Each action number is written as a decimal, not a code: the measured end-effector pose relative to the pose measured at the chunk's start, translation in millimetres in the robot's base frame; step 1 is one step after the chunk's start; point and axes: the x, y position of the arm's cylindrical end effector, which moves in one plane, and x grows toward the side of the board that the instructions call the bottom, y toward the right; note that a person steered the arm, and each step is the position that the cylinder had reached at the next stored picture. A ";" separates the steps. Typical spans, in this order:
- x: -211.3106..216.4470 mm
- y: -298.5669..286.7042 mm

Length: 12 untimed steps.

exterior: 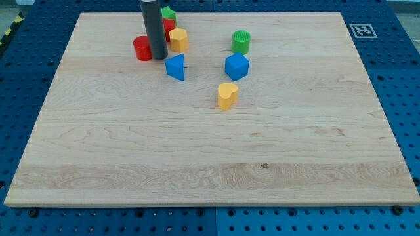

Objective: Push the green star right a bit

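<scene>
The small green plastic star block [168, 12] is sitting half-hidden at the view's top behind the dark rod, whose tip [159, 58], bearing no jaws, is resting just left of a yellow block [178, 40].

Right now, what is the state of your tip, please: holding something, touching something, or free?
My tip: a bare rod with no jaws, holding nothing. It stands between the red block and the yellow block, below the green star; contact cannot be told.

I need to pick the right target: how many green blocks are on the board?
2. One green block sits at the view's top, partly hidden behind the rod, just right of it. A green cylinder stands further right, above the blue cube. More could be hidden behind the rod.
</scene>
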 end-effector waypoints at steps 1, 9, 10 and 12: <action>16.0 0.0; -141.1 -122.7; -141.1 -122.7; -140.3 -73.5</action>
